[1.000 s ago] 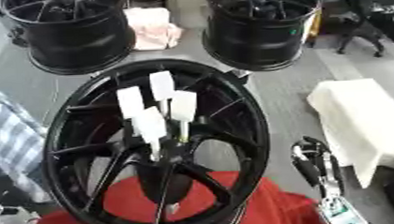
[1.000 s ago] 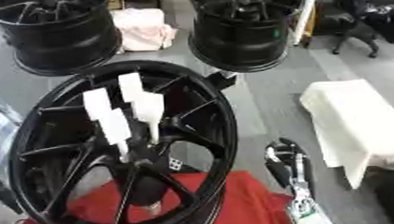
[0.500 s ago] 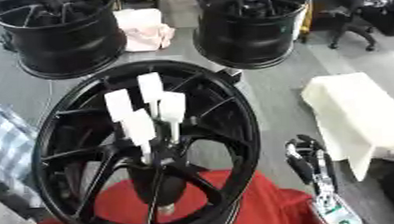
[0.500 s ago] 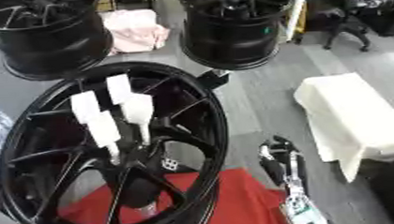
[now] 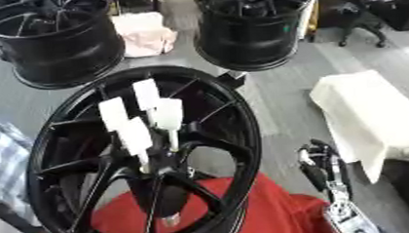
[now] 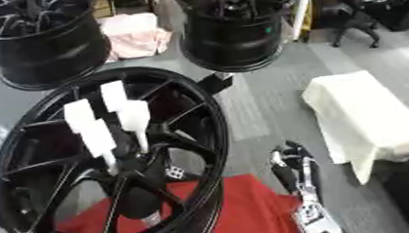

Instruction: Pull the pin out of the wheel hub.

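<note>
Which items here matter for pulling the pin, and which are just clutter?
Job: wheel hub, white pins standing in its centre, right robot hand idle at lower right.
Lying about: two spare black wheels, pink cloth, white cloth, red cloth.

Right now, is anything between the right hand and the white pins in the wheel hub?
Only the wheel's own black rim. The right hand sits low, outside it to the right, while the white pins stand up from the hub inside. Nothing else visible blocks the way.
</note>
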